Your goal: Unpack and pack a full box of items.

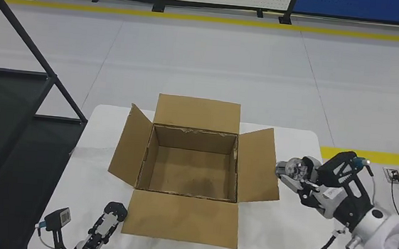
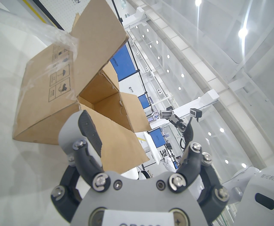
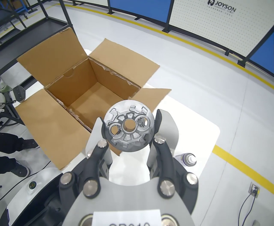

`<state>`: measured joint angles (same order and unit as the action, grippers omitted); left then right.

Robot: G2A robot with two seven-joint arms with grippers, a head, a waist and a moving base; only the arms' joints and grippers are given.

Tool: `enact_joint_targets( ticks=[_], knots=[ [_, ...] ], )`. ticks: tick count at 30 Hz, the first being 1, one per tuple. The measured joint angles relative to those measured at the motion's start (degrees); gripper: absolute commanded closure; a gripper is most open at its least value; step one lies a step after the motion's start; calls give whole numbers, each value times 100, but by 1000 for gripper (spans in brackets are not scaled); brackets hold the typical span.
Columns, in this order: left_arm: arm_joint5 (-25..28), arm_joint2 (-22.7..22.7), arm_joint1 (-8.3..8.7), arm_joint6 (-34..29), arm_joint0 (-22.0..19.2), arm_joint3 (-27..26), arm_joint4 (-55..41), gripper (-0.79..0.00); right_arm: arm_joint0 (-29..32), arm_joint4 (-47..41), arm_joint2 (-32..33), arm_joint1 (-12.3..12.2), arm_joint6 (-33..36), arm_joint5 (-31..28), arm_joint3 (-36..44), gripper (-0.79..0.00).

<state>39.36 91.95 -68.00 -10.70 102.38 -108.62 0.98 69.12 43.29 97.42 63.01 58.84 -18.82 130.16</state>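
Observation:
An open cardboard box (image 1: 189, 168) stands in the middle of the white table (image 1: 280, 224), all four flaps spread out and its brown floor bare. My right gripper (image 1: 296, 177) hovers just past the box's right flap, shut on a round grey metal part (image 3: 128, 125) with a centre hole and toothed cut-outs. That part (image 1: 293, 168) is held above the table, beside the flap. My left gripper (image 1: 108, 222) hovers over the table's front left, near the box's front flap, open and holding nothing. The left wrist view looks up at the box (image 2: 64, 85), with the right gripper (image 2: 171, 116) far behind.
A spray can (image 3: 188, 159) stands on the table under my right arm. A black metal rack (image 1: 16, 101) stands off the table's left side. The table's right edge lies close to my right arm. A person's dark shoes (image 3: 12, 154) are on the floor by the table.

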Motion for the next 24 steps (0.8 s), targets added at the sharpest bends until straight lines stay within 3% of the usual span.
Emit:
enact_joint_targets(
  ticks=[24],
  knots=[
    [0, 0, 0, 0, 0, 0, 0, -785, -18, 26, -53, -2, 26, 28, 8, 0]
  ],
)
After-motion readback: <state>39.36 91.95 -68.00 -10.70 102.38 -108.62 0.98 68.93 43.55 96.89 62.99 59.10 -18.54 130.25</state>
